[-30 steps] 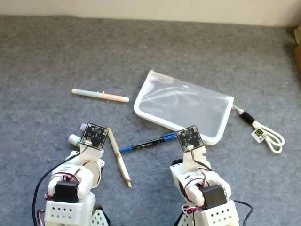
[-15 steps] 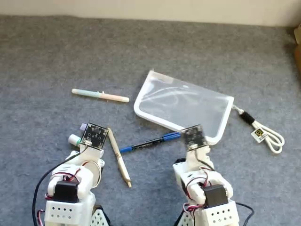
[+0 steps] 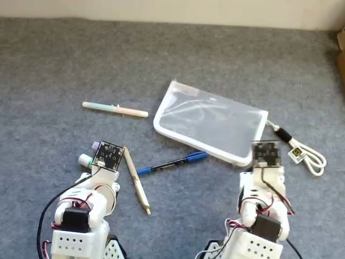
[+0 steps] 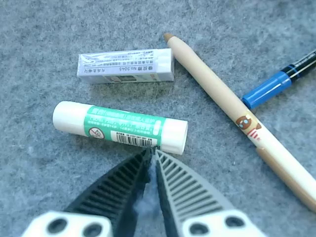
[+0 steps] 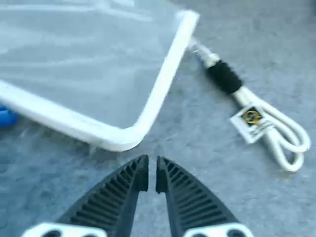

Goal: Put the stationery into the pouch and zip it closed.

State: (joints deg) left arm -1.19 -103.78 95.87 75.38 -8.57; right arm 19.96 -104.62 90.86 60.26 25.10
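Right gripper is clenched and empty, with only a thin slit between the jaws. It sits low over the grey carpet, tips aimed at the near right corner of the pouch, which is just ahead and not touched. The pouch lies flat, long axis running from far left to near right in the high view. It looks see-through with nothing inside. Cannot tell which edge has the zipper or whether it is open. A white cord lies looped out from the pouch's far right corner, on the side away from the other arm. All the stationery is out on the carpet. Left gripper is also clenched and empty, tips right at the side of the glue stick; contact cannot be told. The stick's long axis runs crosswise to the tips, in line with the way the jaws would open, so a grab probably needs a wrist turn first. The eraser is just beyond the stick and parallel to it. The beige pen is beside both. The blue pen lies between the two arms, capped end pointing at the pouch's near edge and close to it. The pastel pen is well apart, left of the pouch. The left arm is nearer the stick, eraser and beige pen, and the right arm is nearer the pouch. Filling is not yet started, by the look of it.
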